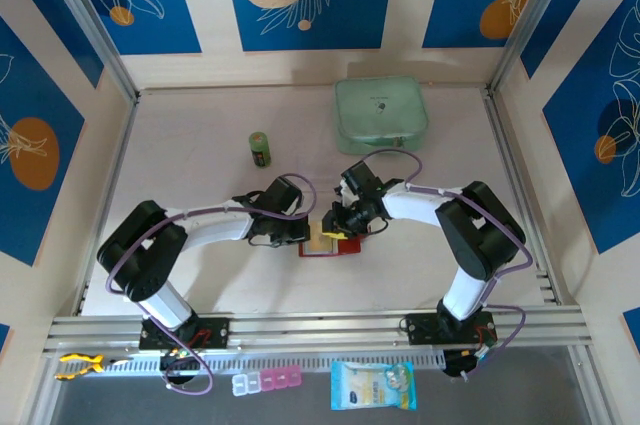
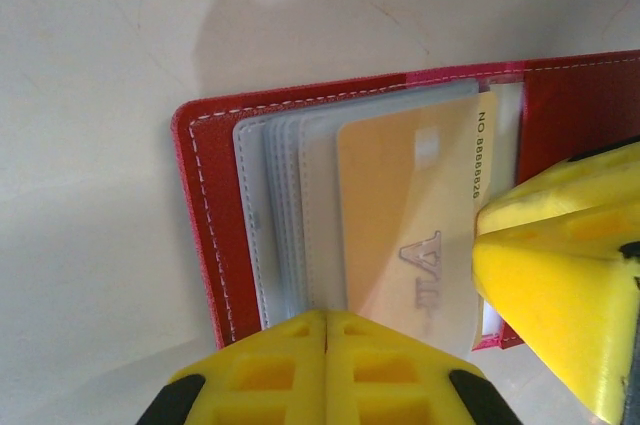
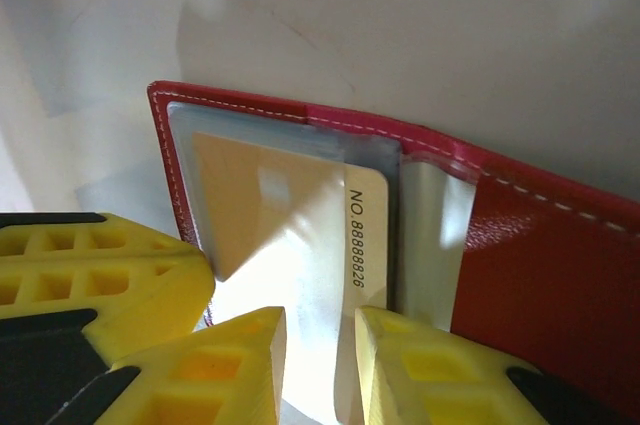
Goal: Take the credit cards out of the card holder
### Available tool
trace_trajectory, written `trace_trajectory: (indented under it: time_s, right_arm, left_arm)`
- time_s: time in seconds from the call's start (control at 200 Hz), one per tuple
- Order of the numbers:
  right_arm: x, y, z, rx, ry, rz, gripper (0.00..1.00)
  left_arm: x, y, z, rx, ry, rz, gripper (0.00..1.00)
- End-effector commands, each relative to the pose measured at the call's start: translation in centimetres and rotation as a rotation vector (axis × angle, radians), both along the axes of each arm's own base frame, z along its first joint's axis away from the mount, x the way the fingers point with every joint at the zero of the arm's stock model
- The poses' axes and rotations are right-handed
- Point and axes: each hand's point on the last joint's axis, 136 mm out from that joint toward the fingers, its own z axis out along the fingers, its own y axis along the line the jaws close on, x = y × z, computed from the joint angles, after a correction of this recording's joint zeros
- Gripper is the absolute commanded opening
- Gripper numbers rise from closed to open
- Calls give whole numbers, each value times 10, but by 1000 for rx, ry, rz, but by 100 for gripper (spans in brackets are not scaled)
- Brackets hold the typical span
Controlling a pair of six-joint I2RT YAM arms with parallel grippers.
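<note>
Starting on the left, the left arm (image 1: 190, 230) bends in toward the middle of the table (image 1: 200, 145). The left end effector (image 2: 326, 323) is clenched. Its two yellow fingers (image 2: 260, 375) press together with no gap. The tips sit right at one edge of the wallet (image 2: 205, 245), by the clear pockets (image 2: 285, 215).

A bit farther back, a small green thing (image 1: 260, 148) sits by itself on the table.

The wallet is red. It lies open and flat in the middle of the table, between the two end effectors. A tan card (image 2: 400, 215) lies on top of the stack of clear pockets. It has a row of numbers along one side. I cannot tell if the card is partly out of its pocket. I cannot make out any other cards.

The right end effector (image 3: 320, 335) comes at the same card from the other side. It is released: its yellow fingers (image 3: 430, 365) are a little apart, and the shiny card shows in the gap. I cannot tell if the tips touch the card.

Far back, a mint green case (image 1: 380, 115) lies near the wall, well apart from the wallet. The right arm (image 1: 470, 235) curves in from the right.
</note>
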Motion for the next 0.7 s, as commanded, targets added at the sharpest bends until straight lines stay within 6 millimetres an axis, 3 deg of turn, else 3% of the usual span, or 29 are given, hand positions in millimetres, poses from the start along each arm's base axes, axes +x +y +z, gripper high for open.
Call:
trace_trajectory:
  time_s: [0.0,0.325,0.555,0.695]
  right_arm:
    - [-1,-13,0,-65,-16,-2,27]
    - [0,-13,9,-67,-34,9,27]
    - [2,-26,15,-110,-63,0,28]
    - [-2,-32,9,-120,-43,-9,30]
  left_arm:
    - [-8,12,-18,60,31,-9,0]
    - [-9,14,-22,68,40,-6,0]
    - [-13,22,-27,86,57,-1,0]
    - [-16,25,-30,89,66,1,0]
